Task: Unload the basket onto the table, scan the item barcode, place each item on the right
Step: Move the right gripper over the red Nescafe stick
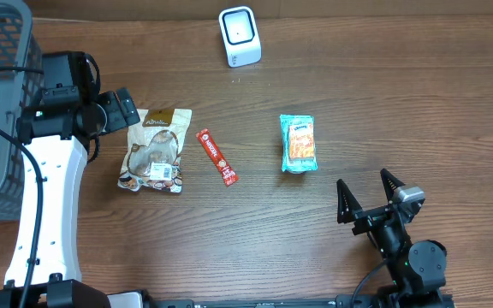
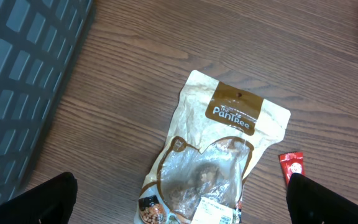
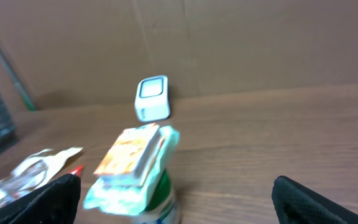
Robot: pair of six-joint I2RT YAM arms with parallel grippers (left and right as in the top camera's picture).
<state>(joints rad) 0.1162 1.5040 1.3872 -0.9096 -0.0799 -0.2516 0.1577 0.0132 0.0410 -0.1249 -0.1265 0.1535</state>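
Here, both spread: left end effector (image 1: 125, 109) near pouch (image 1: 154, 150), right end effector (image 1: 364, 181) seemingly low.

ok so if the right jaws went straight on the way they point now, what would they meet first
Probably the teal snack packet, lying just ahead and slightly left of centre in the wrist view. The white scanner stands farther behind it. Blur makes depth uncertain.

Stick (image 1: 216, 156) between pouch (image 1: 153, 151) and packet (image 1: 298, 144)

The bag (image 1: 154, 150) was beige with a brown band, the stick (image 1: 216, 156) red, the packet (image 1: 298, 143) teal and orange.
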